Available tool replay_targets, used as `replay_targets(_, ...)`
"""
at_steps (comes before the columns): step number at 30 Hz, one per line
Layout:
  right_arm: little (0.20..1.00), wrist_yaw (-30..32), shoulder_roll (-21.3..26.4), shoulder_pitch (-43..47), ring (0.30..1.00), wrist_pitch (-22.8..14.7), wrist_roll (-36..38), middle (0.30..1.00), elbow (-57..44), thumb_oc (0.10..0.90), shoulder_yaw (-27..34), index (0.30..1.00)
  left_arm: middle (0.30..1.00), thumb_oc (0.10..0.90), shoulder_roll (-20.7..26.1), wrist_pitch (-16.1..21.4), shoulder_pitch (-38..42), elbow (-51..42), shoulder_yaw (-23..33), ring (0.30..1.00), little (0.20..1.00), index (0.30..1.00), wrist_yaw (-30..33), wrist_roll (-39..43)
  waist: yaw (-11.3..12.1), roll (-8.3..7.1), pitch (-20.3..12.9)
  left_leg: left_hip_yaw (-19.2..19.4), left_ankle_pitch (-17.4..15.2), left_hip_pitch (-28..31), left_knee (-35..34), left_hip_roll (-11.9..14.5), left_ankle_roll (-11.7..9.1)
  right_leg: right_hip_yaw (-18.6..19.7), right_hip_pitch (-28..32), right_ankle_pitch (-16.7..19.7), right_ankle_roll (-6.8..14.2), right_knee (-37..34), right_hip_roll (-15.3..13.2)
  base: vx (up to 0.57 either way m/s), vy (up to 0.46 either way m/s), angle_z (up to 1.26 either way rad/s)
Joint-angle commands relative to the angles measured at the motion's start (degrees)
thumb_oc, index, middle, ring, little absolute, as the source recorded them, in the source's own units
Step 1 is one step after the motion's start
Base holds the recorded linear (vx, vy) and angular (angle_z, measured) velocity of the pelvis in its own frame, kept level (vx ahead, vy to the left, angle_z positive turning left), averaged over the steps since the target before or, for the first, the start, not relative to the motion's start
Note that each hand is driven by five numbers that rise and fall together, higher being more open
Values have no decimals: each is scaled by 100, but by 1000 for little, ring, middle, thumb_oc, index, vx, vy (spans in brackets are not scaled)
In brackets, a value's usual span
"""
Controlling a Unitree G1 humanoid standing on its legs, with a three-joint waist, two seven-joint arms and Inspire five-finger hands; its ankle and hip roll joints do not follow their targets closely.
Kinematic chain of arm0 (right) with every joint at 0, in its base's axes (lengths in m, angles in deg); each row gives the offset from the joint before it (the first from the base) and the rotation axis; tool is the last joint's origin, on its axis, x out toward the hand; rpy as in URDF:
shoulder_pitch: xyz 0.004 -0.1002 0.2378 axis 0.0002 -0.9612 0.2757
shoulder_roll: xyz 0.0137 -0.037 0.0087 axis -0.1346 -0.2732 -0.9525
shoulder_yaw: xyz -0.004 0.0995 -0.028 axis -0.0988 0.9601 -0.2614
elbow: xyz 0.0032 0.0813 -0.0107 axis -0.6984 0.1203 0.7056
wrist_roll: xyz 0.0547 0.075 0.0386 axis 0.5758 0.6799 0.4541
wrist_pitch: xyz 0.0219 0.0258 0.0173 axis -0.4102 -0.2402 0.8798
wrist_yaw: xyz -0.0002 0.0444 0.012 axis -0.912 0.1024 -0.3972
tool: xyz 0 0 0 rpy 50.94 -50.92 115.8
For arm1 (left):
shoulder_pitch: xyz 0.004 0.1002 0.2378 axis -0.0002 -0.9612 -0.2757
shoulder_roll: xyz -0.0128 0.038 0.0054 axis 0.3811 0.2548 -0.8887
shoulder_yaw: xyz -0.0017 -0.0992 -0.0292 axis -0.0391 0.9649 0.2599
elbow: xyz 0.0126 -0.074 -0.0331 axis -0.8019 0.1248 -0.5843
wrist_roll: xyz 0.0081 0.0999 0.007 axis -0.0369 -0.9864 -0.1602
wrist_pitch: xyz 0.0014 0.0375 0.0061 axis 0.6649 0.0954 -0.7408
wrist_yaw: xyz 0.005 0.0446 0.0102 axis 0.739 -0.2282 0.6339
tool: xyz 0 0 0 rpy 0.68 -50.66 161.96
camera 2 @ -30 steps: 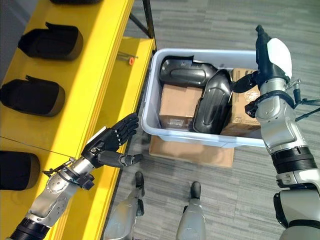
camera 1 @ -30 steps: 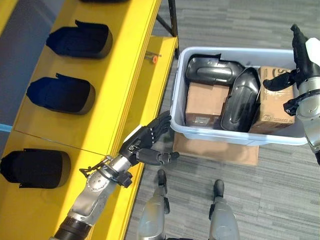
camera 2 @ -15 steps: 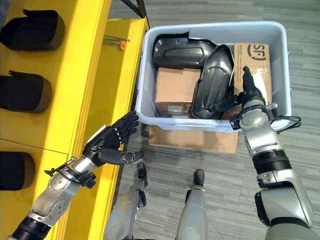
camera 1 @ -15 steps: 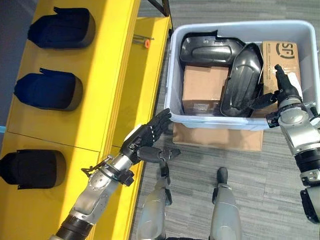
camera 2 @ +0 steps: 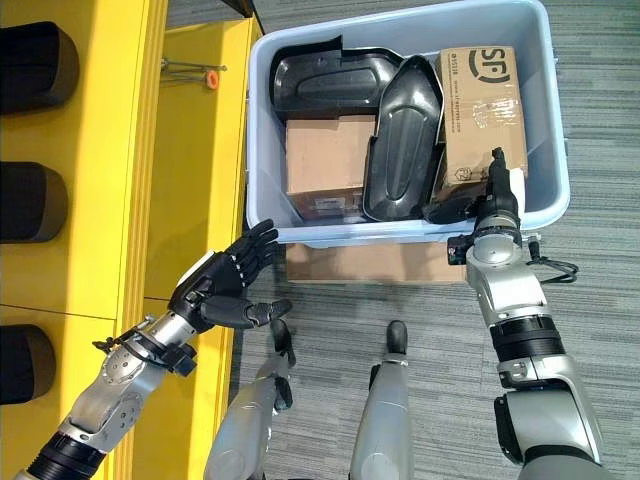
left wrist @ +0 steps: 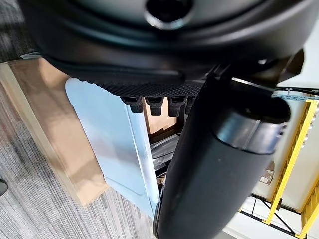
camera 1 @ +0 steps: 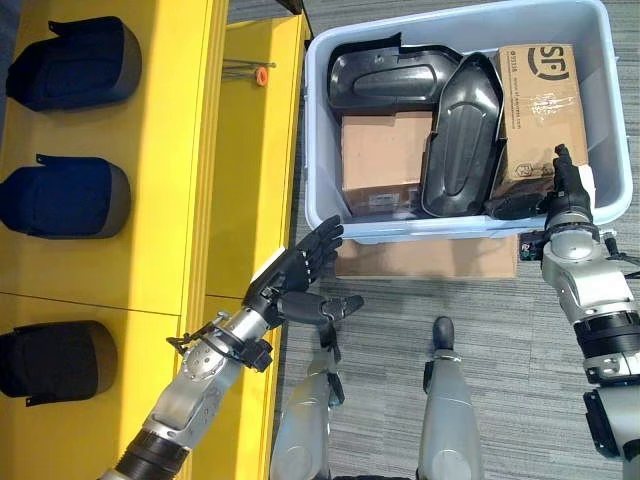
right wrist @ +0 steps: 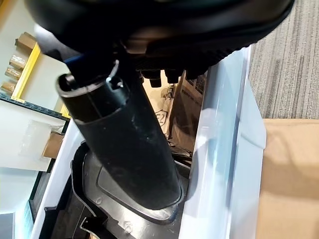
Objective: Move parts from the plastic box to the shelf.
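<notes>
Grey carpet floor [camera 1: 560, 400] all round, with yellow shelf [camera 1: 170, 150] along the left side and pale plastic box [camera 1: 318, 205] just beside it, set on a flat sheet of cardboard [camera 1: 430, 258].

On the shelf: three dark parts in a row, far [camera 1: 72, 62], middle [camera 1: 65, 195] and near [camera 1: 50, 360], well apart from one another. On the lower yellow ledge beside the plastic box, a small orange-tipped item [camera 1: 260, 73], too small to identify.

Inside the plastic box: two cartons side by side. Right carton [camera 1: 540, 100] marked with a bold black logo and a clear tape strip on its top face. Left carton [camera 1: 385, 150] bearing a small dark label on its near side, print too small to make out. Flat black part [camera 1: 385, 78] lying across the far end, partly over the left carton. Long black part [camera 1: 462, 135] lying broad face up between the two cartons, leaning against the right one.

Right hand [camera 1: 562, 195] at the near right rim of the plastic box, fingers straight and pointing over the right carton, thumb stretched sideways toward the near end of the long black part; contact impossible to judge.

Left hand [camera 1: 290, 285] empty, fingers spread and thumb out, held over the shelf's edge near the box's near left corner, apart from every part.
</notes>
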Motion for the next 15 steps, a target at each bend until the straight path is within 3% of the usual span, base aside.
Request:
replay_targets(1, 1000, 73, 446, 522, 1000, -199, -718, 1000, -614, 900, 142, 1000, 1000, 900, -166, 657, 142, -771, 2, 1000, 1000, 1000, 19, 42, -60, 223, -36, -409, -912, -39, 487, 190, 16, -472, -70, -597, -633, 354, 231, 0, 0, 0)
replay_targets(3, 1000, 68, 455, 533, 1000, -171, -563, 1000, -643, 900, 131, 1000, 1000, 900, -176, 647, 119, -785, 12, 1000, 1000, 1000, 14, 39, -62, 236, -36, -411, -908, -43, 485, 187, 11, -467, -86, -607, -641, 373, 229, 0, 0, 0)
replay_targets(15, 1000, 164, -128, 524, 1000, -221, 2683, 1000, -284, 900, 282, 1000, 1000, 900, -149, 619, 122, -746, 53, 1000, 1000, 1000, -109, 10, -15, 196, -36, -455, -924, -12, 470, 197, 9, -474, -104, -703, -644, 500, 225, -1, -11, 0)
